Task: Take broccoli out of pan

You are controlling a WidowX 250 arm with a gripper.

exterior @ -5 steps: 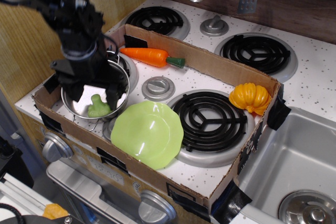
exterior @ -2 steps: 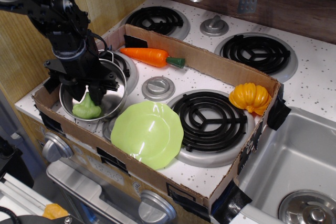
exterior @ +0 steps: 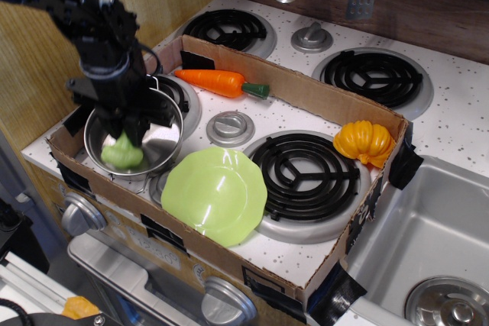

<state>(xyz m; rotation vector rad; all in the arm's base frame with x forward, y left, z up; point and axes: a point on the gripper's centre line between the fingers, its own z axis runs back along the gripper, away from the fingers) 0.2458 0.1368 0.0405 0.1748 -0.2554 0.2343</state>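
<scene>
Gripper (exterior: pixel 124 129) down inside the pan (exterior: pixel 170 114), pinching the broccoli (exterior: pixel 122 153) by its stem, head hanging below the fingers. Broccoli low in the pan toward the front wall, apparently just off the floor, though contact with the steel hard to rule out from this angle. Pan sitting at the left front corner of the cardboard box (exterior: pixel 321 97), on the small burner, plate (exterior: pixel 215 195) just beside it to the right

Risks from here, as a judgement only:

- Grip on a narrow stem with a heavier lumpy head below: likely to swing or twist loose on a fast lift, dropping back into the pan
- Broccoli close to the front wall: a sideways move before clearing the rim likely to catch the head on the steel, knocking it free or dragging the light pan along
- Pan free-standing and shiny, wire handle near the wrist: any snag there able to tip or slide it against the box wall
- Box wall right in front and to the left: a low exit in those directions likely to hit cardboard
- Drop spot unclear: release over the plate fine, release over the carrot (exterior: pixel 218 81) or the knob (exterior: pixel 230 127) apt to let the toy roll off
- Pumpkin (exterior: pixel 367 141) well apart, no concern

Safest reading: straight up first, clear of the rim, then across
</scene>
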